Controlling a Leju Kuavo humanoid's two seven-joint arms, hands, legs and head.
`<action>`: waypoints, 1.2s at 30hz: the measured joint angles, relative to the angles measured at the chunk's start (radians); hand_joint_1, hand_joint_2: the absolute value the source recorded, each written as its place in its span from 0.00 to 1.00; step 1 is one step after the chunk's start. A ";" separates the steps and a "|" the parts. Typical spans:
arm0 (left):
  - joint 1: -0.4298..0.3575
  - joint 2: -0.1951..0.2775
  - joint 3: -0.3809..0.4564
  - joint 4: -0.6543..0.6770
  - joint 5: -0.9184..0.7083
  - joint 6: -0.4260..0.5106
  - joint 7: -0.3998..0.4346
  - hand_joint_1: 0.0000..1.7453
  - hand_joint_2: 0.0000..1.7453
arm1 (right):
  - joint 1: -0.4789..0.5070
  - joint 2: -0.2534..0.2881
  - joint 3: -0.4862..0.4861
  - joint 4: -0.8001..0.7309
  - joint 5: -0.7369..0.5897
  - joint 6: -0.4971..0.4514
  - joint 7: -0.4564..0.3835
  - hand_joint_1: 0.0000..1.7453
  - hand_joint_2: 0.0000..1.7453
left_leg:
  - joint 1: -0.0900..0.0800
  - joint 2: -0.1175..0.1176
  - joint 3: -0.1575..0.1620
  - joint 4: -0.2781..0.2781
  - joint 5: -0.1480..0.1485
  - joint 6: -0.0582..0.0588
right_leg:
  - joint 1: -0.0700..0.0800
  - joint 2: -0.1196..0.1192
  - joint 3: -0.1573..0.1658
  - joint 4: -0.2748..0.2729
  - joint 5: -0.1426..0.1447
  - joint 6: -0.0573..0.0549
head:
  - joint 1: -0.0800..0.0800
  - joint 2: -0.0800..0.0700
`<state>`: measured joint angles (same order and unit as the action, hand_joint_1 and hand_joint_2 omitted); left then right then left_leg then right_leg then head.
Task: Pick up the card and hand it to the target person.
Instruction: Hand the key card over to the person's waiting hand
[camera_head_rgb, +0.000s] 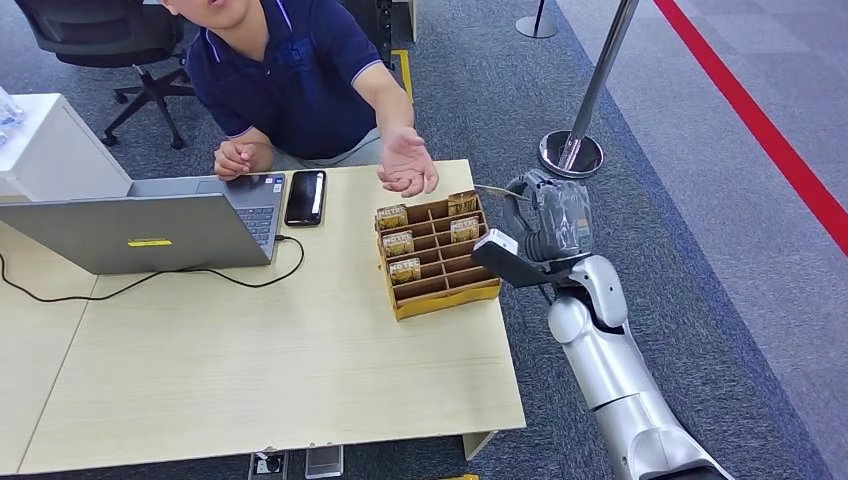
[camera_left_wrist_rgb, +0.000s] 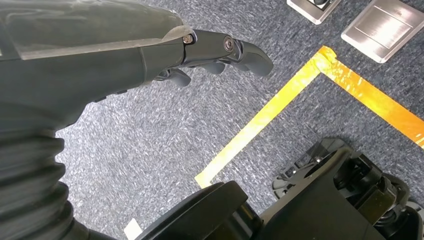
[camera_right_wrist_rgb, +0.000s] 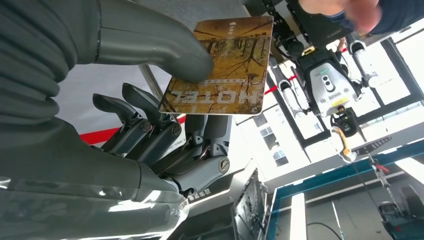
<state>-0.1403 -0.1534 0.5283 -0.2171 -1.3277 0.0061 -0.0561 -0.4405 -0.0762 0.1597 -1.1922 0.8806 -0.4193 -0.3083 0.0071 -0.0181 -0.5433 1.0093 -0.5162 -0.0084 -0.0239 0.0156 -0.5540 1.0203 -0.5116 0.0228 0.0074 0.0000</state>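
Card (camera_right_wrist_rgb: 220, 65) sits pinched in the right hand (camera_head_rgb: 548, 225), thumb pressed on its printed face and fingers (camera_right_wrist_rgb: 150, 130) behind it, raised just off the table's (camera_head_rgb: 300, 380) right edge beside the card box (camera_head_rgb: 437, 255). The person's open palm (camera_head_rgb: 408, 165) waits up and to the left of that hand, across the box, near but not touching. The card's thin edge points roughly toward the palm. The left hand (camera_left_wrist_rgb: 220, 52) hangs by the floor, fingers open and extended, holding nothing, so the right one looks better placed for the handover.
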 joint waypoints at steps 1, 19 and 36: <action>0.000 0.000 0.000 0.000 0.000 0.001 0.000 0.00 1.00 | -0.007 0.002 0.002 0.002 -0.003 0.002 -0.005 1.00 1.00 | 0.000 0.000 0.000 0.000 0.000 0.000 | 0.000 0.000 0.000 0.000 0.000 0.000 | 0.000 0.000; -0.006 -0.001 -0.001 0.000 -0.005 -0.009 -0.005 0.00 0.75 | -0.180 0.146 0.143 0.238 -0.052 -0.006 -0.049 0.87 1.00 | 0.000 0.000 0.000 0.000 0.000 0.000 | 0.000 0.000 0.000 0.001 0.000 0.000 | 0.000 0.000; 0.003 0.000 -0.001 0.000 0.001 -0.003 0.000 0.00 0.00 | -0.223 0.173 0.165 0.321 -0.080 -0.070 -0.057 0.00 0.75 | 0.000 0.000 0.000 0.000 0.001 0.000 | 0.000 0.000 -0.001 0.001 0.000 0.000 | 0.000 0.000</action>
<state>-0.1375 -0.1537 0.5272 -0.2167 -1.3270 0.0035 -0.0556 -0.6635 0.0966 0.3246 -0.8714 0.8004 -0.4895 -0.3655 0.0071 -0.0182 -0.5434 1.0093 -0.5156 -0.0085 -0.0239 0.0156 -0.5548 1.0210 -0.5116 0.0227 0.0071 0.0000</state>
